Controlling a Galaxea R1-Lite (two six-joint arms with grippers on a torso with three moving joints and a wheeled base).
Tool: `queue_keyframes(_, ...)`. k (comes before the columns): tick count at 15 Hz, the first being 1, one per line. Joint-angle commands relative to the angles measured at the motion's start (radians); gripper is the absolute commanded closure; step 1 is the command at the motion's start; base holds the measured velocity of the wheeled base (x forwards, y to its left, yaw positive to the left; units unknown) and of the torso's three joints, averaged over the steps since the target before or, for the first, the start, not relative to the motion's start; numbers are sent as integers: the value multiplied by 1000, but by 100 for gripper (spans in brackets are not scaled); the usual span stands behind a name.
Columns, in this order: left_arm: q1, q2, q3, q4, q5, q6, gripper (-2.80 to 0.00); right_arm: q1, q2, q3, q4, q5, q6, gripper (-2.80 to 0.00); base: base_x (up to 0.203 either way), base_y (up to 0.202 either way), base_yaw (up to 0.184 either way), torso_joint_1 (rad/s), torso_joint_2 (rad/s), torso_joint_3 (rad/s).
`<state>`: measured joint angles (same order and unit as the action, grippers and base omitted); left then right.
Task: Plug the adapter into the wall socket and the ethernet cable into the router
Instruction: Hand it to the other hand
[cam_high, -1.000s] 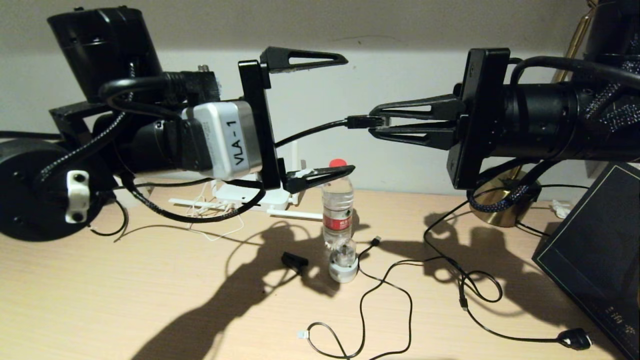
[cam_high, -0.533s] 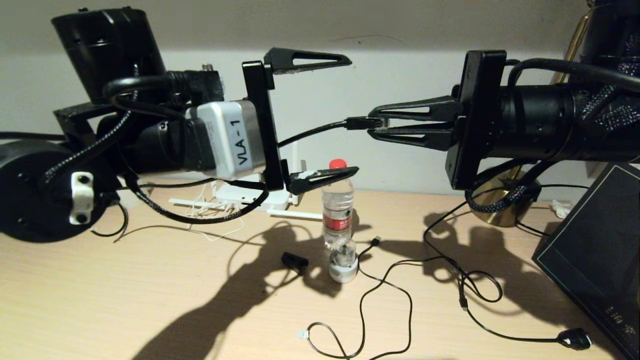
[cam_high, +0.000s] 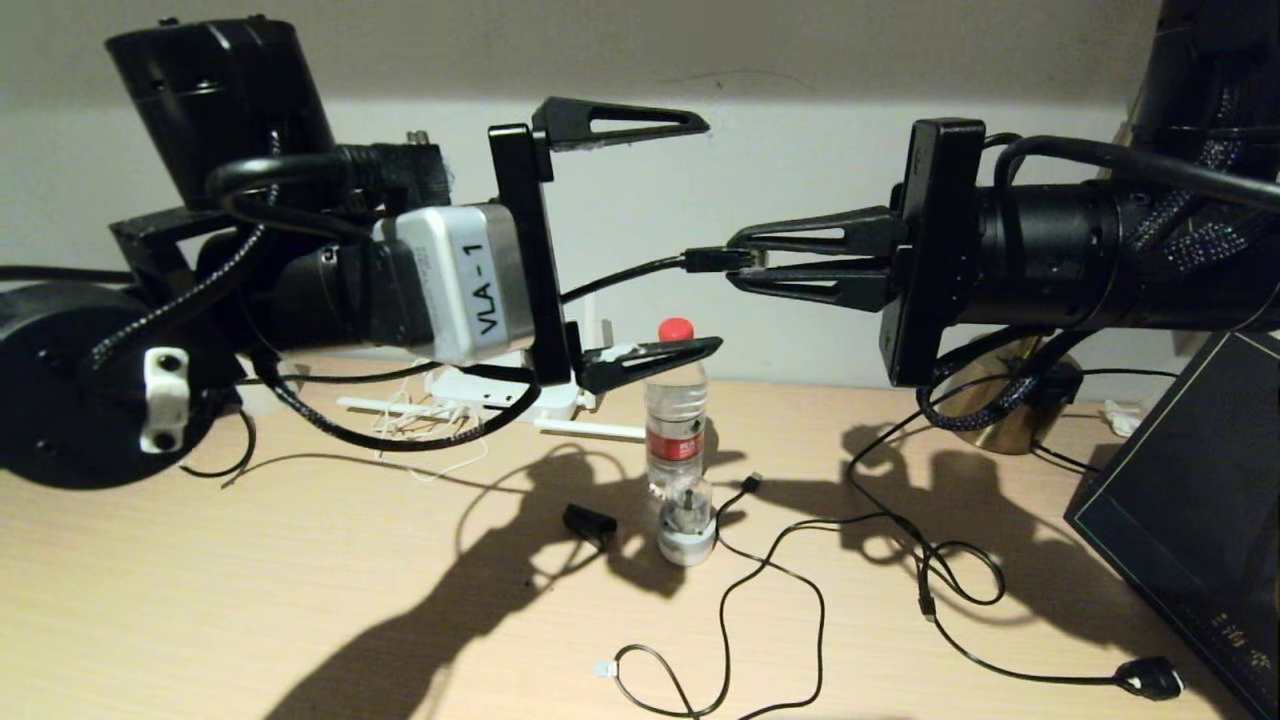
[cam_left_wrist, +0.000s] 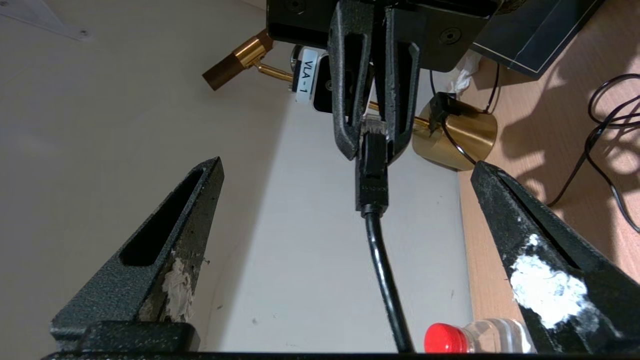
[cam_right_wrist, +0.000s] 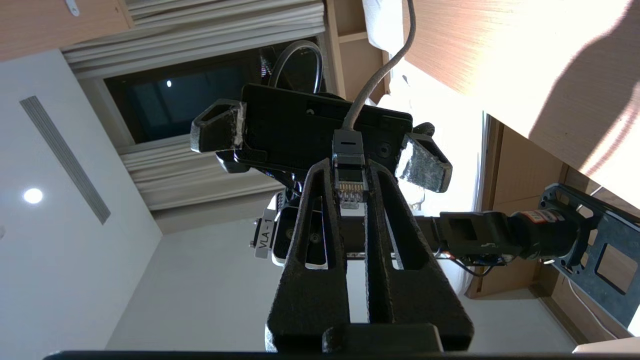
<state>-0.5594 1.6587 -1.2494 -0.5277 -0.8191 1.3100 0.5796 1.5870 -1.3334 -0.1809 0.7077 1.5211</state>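
Note:
My right gripper (cam_high: 738, 260) is shut on the clear-tipped plug of the black ethernet cable (cam_high: 712, 260), held in the air above the desk with the plug pointing away from the open left gripper. The cable (cam_left_wrist: 372, 175) droops back from the plug, between the left fingers. My left gripper (cam_high: 707, 234) is open wide, fingertips just short of the plug, touching nothing. The right wrist view shows the plug (cam_right_wrist: 349, 172) pinched between the right fingers. The white router (cam_high: 470, 388) with stick antennas lies on the desk behind the left arm. Adapter and wall socket are out of view.
A water bottle (cam_high: 676, 405) with a red cap stands mid-desk, a small white-based object in front of it. Loose black cables (cam_high: 770, 570) and a chunky black plug (cam_high: 1150, 678) lie at the front right. A brass lamp base (cam_high: 1000, 415) and a dark box (cam_high: 1190, 500) stand at right.
The right gripper has carried the ethernet plug left and slightly down, closer to the open left gripper. The left gripper has shifted slightly right.

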Motion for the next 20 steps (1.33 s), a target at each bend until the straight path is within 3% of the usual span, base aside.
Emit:
queue_keyframes(1,1,1,1,-3,-4,6,-280,0,1,0,-2,4,8,0,0,0,0,0,0,0)
queue_keyframes(2,1,1,2,-3,-3,5,-280,0,1,0,-2,4,8,0,0,0,0,0,0,0)
queue_keyframes(3,0,3,2,-3,-3,3,0,0,1,0,-2,4,8,0,0,0,0,0,0,0)
queue_keyframes(10,1,6,42,-42,-2,-35,0,0,-9,2,-2,4,10,0,0,0,0,0,0,0)
queue_keyframes(20,-7,4,45,-48,-2,-37,0,0,-5,3,-2,6,10,0,0,0,0,0,0,0)
